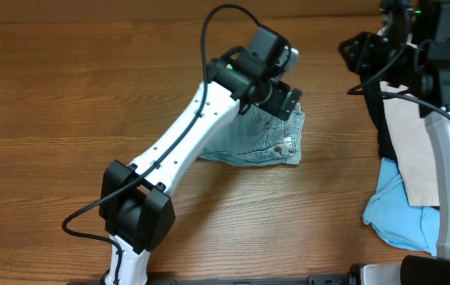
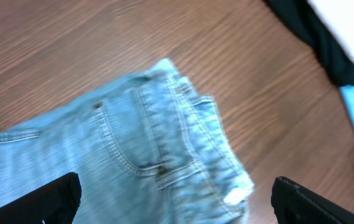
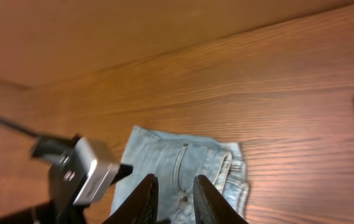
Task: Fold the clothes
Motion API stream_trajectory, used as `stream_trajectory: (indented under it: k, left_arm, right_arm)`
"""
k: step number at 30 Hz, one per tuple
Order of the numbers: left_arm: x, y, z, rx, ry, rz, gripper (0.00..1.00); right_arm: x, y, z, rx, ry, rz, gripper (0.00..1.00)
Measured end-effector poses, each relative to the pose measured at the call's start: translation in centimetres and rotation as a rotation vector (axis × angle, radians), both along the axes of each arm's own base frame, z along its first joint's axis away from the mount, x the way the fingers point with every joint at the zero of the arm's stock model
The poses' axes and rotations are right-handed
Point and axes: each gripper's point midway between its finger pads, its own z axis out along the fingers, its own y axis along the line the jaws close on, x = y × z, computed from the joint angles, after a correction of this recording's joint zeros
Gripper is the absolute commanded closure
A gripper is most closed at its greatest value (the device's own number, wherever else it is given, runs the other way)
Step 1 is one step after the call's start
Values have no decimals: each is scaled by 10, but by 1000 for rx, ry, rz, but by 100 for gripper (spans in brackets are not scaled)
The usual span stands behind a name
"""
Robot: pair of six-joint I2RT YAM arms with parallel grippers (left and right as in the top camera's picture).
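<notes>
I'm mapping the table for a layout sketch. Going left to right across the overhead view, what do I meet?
left arm's elbow → denim shorts → clothes pile. The left gripper and the right arm overlap these, so they are left out.

Nothing legible in any of the three views: no word, brand, number or sign to make out. Only candidate a small white patch [image 2: 236, 196] on the folded edge of the denim shorts [image 2: 133, 149], seen from the left wrist, possibly a label, but far too blurred to read. Same shorts from overhead and from the right wrist too small for any print.
</notes>
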Motion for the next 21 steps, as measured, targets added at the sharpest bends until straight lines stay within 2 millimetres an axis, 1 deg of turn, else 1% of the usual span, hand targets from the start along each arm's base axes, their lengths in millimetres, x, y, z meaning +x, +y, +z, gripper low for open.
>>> stream_trajectory:
  k: [1, 3, 6, 8, 10, 12, 14, 16, 18, 21]
  left_arm:
    - [-3, -2, 0, 0, 6, -7, 0]
    - [-9, 2, -5, 22, 33, -7, 0]
    - [-16, 25, -13, 89, 91, 11, 0]
    - [-22, 44, -18, 145, 135, -2, 0]
    - [-31, 59, -24, 198, 176, -36, 0]
    - [-38, 69, -28, 247, 188, -120, 0]
    - [-42, 68, -32, 274, 164, -226, 0]
    - [-49, 65, -40, 305, 148, -324, 0]
    - [-59, 63, -53, 342, 156, -420, 1]
    - [-71, 62, -71, 379, 181, -511, 3]
  right_arm:
    - [-2, -5, -2, 3, 15, -15, 72]
    - [-5, -10, -7, 5, 40, -29, 67]
    - [-7, -9, -8, 5, 52, -25, 60]
    - [-8, -9, -10, 2, 56, -23, 56]
    - [-9, -10, -11, -1, 62, -21, 53]
    - [-10, -10, -11, -3, 66, -23, 49]
    - [-10, -11, -12, -7, 70, -24, 47]
    - [-11, -11, -14, -10, 76, -29, 46]
    - [-14, -12, -16, -12, 92, -30, 44]
    - [-15, -14, -19, -25, 102, -39, 42]
